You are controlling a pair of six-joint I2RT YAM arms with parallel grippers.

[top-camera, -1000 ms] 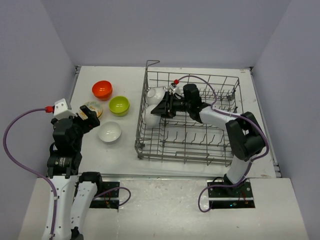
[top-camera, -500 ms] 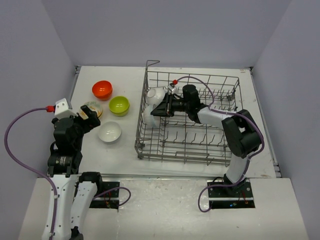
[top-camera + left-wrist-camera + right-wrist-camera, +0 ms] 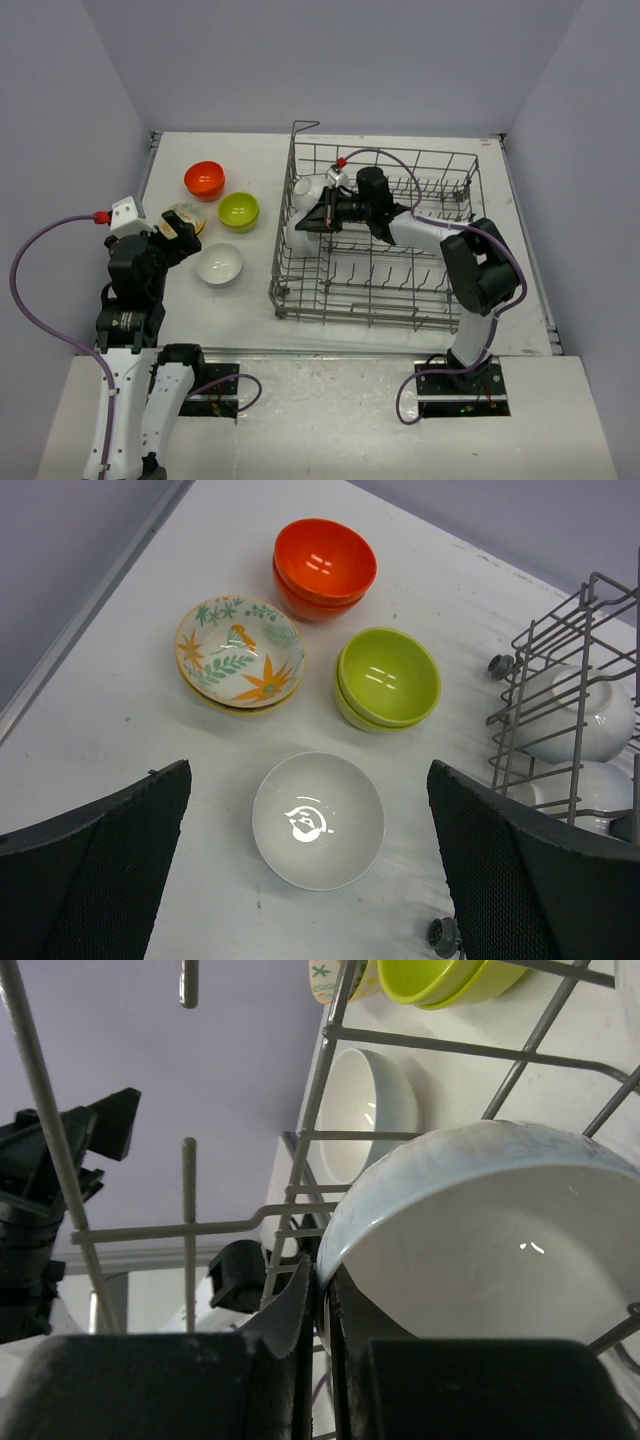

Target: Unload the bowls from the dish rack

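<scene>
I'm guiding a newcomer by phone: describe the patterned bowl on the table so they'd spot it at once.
Left of the dish rack, on the white table, the patterned bowl sits nearest the table's left edge, beside the lime-green bowls. Only it has orange flowers and green leaves painted inside.

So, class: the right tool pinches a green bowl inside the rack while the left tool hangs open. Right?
No: the right tool pinches a white bowl inside the rack, not a green one; the right wrist view shows it.
</scene>
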